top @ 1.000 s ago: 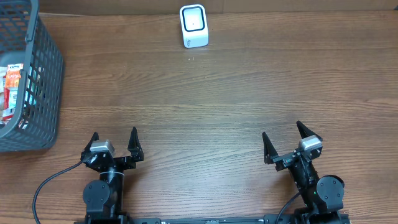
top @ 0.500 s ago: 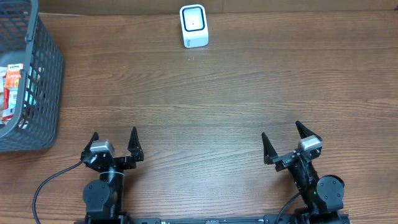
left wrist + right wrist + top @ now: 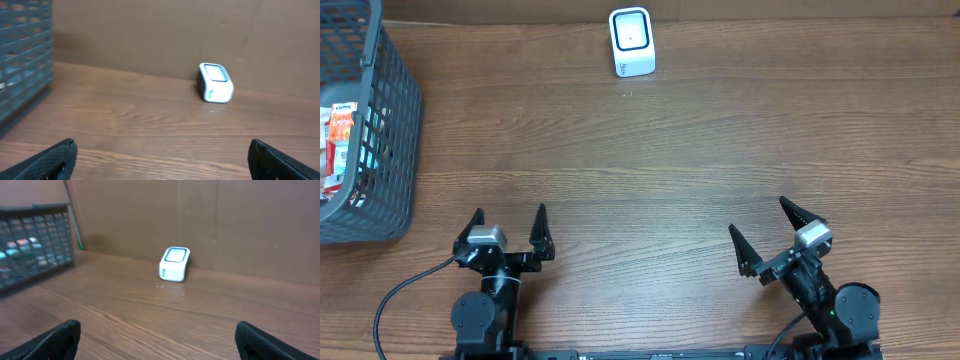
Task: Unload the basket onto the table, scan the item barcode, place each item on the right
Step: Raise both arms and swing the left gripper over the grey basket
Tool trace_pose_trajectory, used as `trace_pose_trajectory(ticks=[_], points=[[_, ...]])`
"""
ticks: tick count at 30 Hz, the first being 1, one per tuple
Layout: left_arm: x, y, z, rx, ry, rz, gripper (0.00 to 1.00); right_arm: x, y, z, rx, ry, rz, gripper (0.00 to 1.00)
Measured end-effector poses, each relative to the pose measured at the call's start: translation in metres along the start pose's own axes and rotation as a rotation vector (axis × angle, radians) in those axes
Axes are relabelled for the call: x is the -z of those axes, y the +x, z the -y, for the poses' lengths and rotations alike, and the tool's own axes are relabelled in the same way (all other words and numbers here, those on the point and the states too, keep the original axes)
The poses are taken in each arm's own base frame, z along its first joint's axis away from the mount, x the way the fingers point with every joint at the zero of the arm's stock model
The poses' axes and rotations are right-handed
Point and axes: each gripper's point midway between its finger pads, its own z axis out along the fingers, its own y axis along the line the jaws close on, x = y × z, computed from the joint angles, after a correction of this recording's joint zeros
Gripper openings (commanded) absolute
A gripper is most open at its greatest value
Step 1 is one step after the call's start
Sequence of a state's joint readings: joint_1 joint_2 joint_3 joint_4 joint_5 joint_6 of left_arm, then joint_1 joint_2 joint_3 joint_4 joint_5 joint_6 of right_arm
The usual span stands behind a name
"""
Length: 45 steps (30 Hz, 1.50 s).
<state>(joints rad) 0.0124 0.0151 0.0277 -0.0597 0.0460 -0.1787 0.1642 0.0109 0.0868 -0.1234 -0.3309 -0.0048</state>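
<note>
Basket (image 3: 405,120) cut off at 10 o'clock; both tools spread.
Its red-and-white packet (image 3: 338,140) shows only partly, and the barcode cannot be made out. The white scanner (image 3: 631,42) stands at 12 o'clock on the tabletop (image 3: 670,150). The left tool (image 3: 508,213) sits at 7 o'clock and the right tool (image 3: 759,216) at 5 o'clock. The right tool has swung slightly counterclockwise since the earlier frame.

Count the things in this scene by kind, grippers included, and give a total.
Basket: 1
Scanner: 1
Packet in the basket: 1 clearly seen, any others hidden
Grippers: 2, left gripper and right gripper, both open
Total: 5
</note>
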Motion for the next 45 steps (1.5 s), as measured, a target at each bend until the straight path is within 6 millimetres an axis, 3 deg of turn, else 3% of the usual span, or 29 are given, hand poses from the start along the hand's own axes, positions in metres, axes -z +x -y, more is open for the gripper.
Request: trace_pose_trajectory(ticks=[3, 10, 19, 23, 26, 30, 38, 45], points=[[0.004, -0.012, 0.012, 0.000, 0.057, -0.004, 1.00, 0.006, -0.017, -0.006, -0.018, -0.012, -0.005, 1.00], [0.032, -0.062, 0.044, -0.007, 0.180, -0.003, 1.00, 0.026, -0.067, -0.018, -0.018, -0.028, 0.035, 1.00], [0.087, -0.134, 0.069, -0.020, 0.250, 0.056, 1.00, 0.045, -0.116, -0.029, -0.002, -0.036, 0.084, 1.00], [0.116, -0.170, 0.078, -0.038, 0.266, 0.109, 1.00, 0.044, -0.131, -0.030, -0.014, -0.034, 0.054, 1.00], [0.128, -0.184, 0.082, -0.052, 0.266, 0.084, 1.00, 0.039, -0.139, -0.029, -0.039, -0.034, -0.010, 1.00], [0.126, -0.201, 0.085, -0.054, 0.256, 0.015, 1.00, 0.033, -0.156, -0.031, -0.065, -0.045, -0.076, 1.00], [0.108, -0.214, 0.096, -0.013, 0.266, -0.289, 1.00, 0.008, -0.174, -0.031, -0.160, -0.074, -0.297, 1.00], [0.084, -0.196, 0.095, 0.029, 0.240, -0.632, 1.00, -0.027, -0.156, -0.020, -0.279, -0.067, -0.564, 1.00]])
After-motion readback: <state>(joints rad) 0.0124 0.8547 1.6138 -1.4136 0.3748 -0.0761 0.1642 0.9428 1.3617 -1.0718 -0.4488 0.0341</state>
